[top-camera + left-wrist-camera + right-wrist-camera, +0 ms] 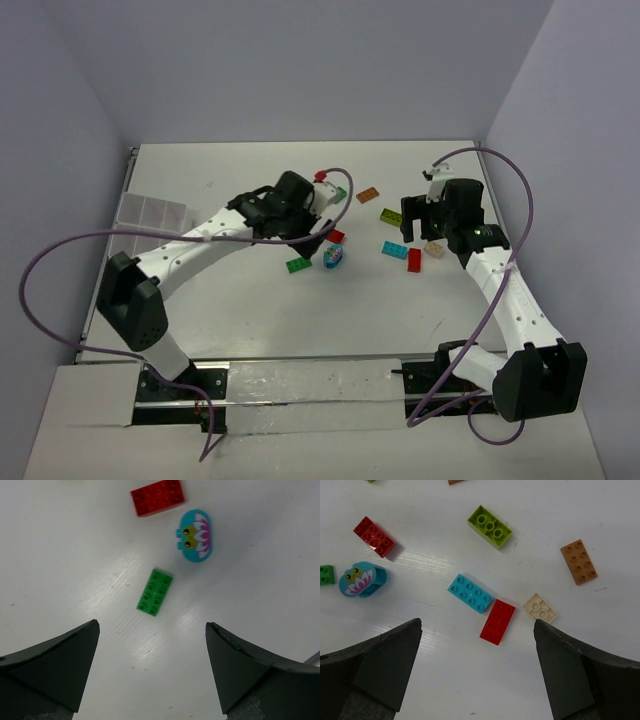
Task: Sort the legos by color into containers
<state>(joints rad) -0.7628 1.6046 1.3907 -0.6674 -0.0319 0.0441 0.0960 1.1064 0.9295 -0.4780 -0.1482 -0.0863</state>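
Both wide, holding nothing: my left gripper [151,626] above green brick [155,592], my right gripper [477,623] above blue brick [469,593], red brick [497,621].

- Bright, even light, apparently from overhead; shadows fall short and soft.
- Streaky glare lies on the white table [150,655] in both wrist views.
- There the legos [470,593] look sharp, while the dark fingers [55,665] at the bottom blur.
- The overhead view is coarse, with small pieces barely legible.

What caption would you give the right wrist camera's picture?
Open right gripper hovers over a blue brick, red brick, tan square piece and lime-green brick.
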